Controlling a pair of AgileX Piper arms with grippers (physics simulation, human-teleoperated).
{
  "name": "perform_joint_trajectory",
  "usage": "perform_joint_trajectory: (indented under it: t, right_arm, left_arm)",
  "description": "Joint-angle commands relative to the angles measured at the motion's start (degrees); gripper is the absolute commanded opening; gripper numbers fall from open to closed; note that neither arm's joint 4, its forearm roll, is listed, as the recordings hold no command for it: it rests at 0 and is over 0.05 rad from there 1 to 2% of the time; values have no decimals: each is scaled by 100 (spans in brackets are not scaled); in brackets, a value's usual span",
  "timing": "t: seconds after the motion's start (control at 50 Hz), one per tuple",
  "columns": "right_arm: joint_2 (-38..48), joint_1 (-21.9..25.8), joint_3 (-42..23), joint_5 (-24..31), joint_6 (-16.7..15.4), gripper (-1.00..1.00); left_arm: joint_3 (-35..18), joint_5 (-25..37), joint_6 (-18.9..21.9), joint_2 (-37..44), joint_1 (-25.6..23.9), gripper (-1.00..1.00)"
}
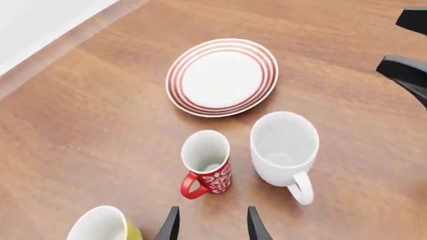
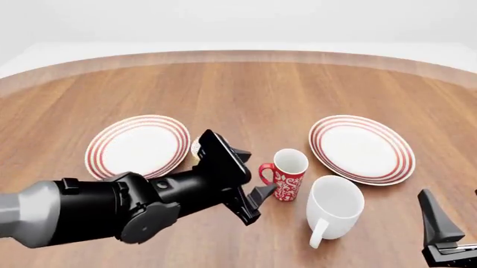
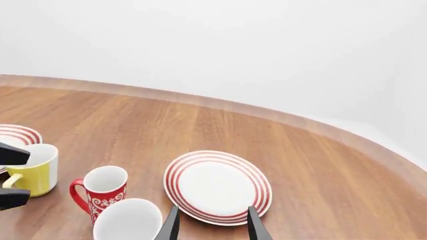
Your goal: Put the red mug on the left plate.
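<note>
In the front view, the left plate lies at the middle left of the frame, flat on the wooden table. It is white with red rings near the rim and nothing is on it. The black left arm comes in from the lower left and crosses in front of this plate's near right edge. The left gripper is at the centre of the frame, just left of the red mug. Its fingers are spread apart, and they hold nothing. In the left wrist view the two finger tips stand at the bottom edge, and the mug is a little beyond them, not between them.

The red mug stands upright on the table, between the two plates, with its handle turned to the left side of the front view. It is not touching the left plate. A yellow mug is mostly hidden behind the left gripper in the front view; the right wrist view shows it at the left edge, upright.

To the lower right of the red mug, near it, stands the white mug. It is bigger and its handle points to the bottom of the frame. Further right lies the second plate. The right gripper is in the lower right corner, and its fingers are apart and hold nothing.
</note>
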Motion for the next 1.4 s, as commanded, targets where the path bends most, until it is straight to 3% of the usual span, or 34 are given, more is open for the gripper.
perform_joint_trajectory:
  t: [0.02,1.4]
  right_arm:
    - [-1,3,-2,-9,-2,100]
    - [-2,0,-17,-22,25,100]
  left_arm:
    - [-233,-4,87,438,-33,100]
    - [-644,86,251,1055,69,100]
